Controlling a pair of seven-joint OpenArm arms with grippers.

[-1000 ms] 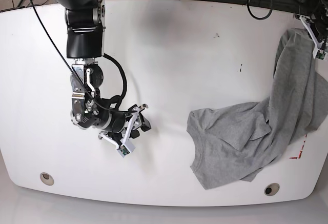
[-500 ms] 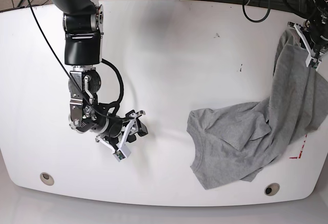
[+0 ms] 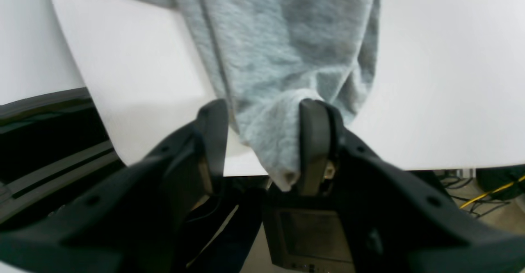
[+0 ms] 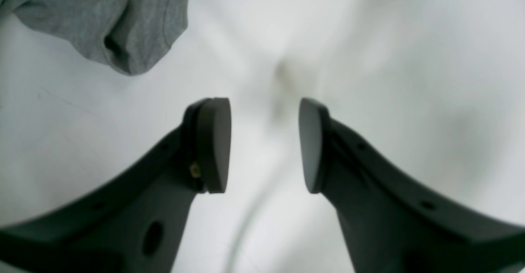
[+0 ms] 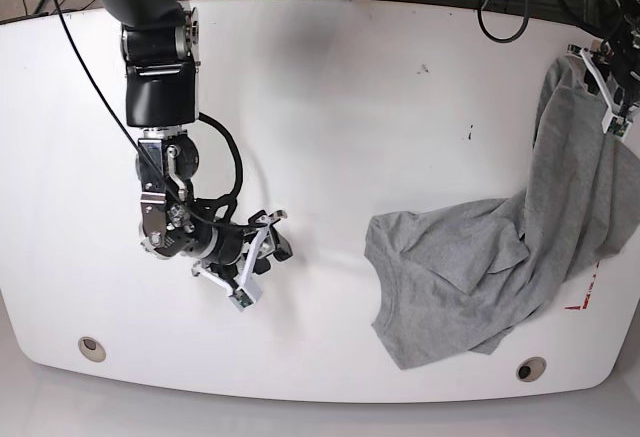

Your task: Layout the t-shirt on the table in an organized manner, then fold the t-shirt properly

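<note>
At the table's point(image 5: 330, 107) far corner, the left gripper point(image 3: 262, 142) has parted jaws around a t-shirt point(image 5: 500, 267) edge.
Right gripper point(image 4: 264, 142) stands apart, empty, over bare white.

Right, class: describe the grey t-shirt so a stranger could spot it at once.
Start at the white table and go to its right side in the base view. The t-shirt lies rumpled there, one end drawn up towards the left claw. It is the only cloth.
</note>
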